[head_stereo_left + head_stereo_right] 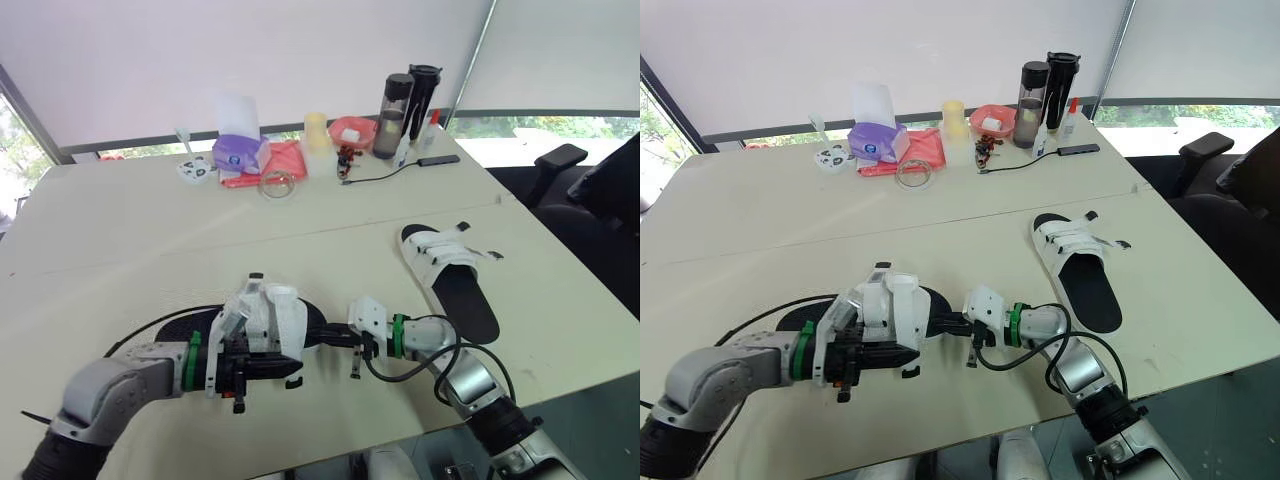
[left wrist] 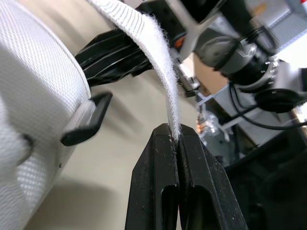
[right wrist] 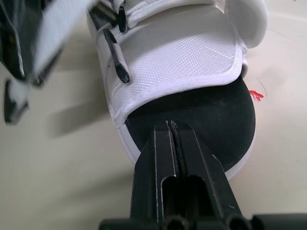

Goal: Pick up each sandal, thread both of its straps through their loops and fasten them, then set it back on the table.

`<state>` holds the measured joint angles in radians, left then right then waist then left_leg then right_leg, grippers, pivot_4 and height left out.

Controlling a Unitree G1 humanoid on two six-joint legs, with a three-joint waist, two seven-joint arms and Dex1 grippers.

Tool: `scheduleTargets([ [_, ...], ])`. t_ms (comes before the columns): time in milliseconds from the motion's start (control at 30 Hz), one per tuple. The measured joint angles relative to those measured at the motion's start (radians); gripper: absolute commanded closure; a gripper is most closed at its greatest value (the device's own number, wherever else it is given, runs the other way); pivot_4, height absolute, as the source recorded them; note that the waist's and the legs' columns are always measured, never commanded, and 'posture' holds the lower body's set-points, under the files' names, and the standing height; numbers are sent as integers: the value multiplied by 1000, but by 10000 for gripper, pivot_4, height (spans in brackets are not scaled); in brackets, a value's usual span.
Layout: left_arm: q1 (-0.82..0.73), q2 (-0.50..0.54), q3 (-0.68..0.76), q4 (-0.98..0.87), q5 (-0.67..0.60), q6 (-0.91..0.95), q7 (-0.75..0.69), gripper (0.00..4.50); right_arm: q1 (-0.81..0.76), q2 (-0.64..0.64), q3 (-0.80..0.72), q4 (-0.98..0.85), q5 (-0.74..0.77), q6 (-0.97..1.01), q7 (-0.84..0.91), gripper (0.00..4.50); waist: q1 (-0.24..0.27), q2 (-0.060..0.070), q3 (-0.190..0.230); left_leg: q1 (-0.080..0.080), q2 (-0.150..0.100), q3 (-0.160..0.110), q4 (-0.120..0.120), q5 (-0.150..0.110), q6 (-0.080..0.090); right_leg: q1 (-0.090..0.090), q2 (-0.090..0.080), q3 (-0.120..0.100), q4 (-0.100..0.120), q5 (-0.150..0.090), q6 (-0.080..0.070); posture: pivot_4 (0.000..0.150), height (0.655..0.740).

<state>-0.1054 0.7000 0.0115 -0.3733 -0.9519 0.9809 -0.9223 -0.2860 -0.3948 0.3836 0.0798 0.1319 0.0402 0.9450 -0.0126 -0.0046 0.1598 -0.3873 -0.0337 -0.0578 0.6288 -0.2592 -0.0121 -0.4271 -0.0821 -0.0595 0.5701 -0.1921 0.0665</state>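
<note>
Pinching a white strap (image 2: 158, 62) of the near sandal (image 1: 280, 325) between closed fingers, the left gripper (image 2: 174, 134) holds it beside an empty black loop (image 2: 86, 127), while the right gripper (image 3: 171, 127), fingers pressed together, meets that sandal's toe end. Neither of the 2 sandals looks finished: the 2nd sandal (image 1: 450, 270) lies on the table (image 1: 150, 230), well apart to the right, its straps apparently loose. No brand or writing is readable.
</note>
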Motion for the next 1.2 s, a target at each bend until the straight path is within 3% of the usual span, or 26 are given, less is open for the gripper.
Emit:
scheduleTargets([
  [233,-218,-34,106,104,-162,112,70,44731,-6,3,4,4,0,0,0,45000,-1,-6,1,1,-1,0,3,1,2,2,0,0,9,0,0,1500,7400],
  [367,-300,-49,122,170,-182,133,87,44731,-12,5,12,9,0,0,0,45000,-2,-6,0,4,-2,0,2,2,3,2,0,0,12,0,0,1500,7400],
  [500,-344,-56,87,242,-117,114,73,44731,-17,7,15,14,0,0,0,45000,-2,-6,1,6,-1,0,2,2,4,3,1,0,13,0,0,1500,7400],
  [800,-349,-8,-58,313,72,13,-122,44731,-16,7,15,14,0,0,0,45000,-2,-6,1,6,-1,0,1,1,1,3,0,0,13,0,0,1500,7400],
  [1200,-344,-4,-90,369,180,-27,-234,44731,-16,7,15,14,0,0,-1,45000,-2,-6,1,6,-1,0,1,0,1,2,-1,0,12,0,0,1500,7400],
])
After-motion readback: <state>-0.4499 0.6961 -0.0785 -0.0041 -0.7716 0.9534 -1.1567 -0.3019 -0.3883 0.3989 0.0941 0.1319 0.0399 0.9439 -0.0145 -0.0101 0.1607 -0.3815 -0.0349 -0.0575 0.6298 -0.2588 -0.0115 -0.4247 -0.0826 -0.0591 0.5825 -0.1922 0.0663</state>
